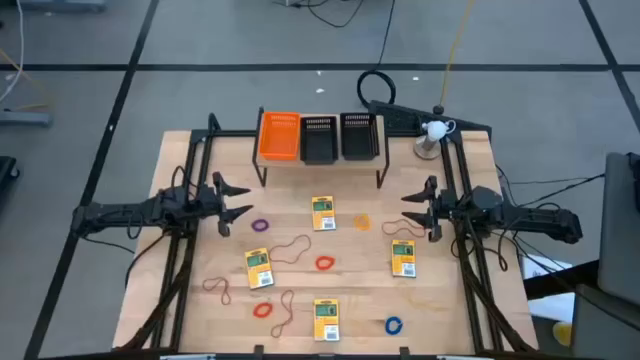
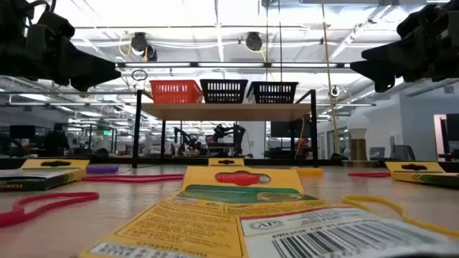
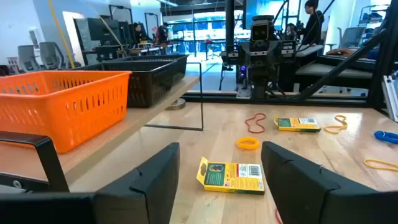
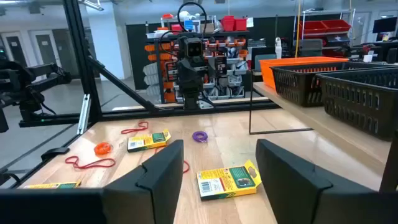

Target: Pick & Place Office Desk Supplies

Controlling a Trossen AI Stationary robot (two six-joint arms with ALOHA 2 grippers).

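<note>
Both arms wait at the counter's [image 1: 190,150] sides. The left tool [image 1: 232,201] and right tool [image 1: 410,209] are part open, holding nothing. Four card boxes [image 1: 322,213] lie mid-counter: flat, so a tool may slide off one. The rubber-band rings [image 1: 261,226] are tiny, easy to miss or flick away.
</note>
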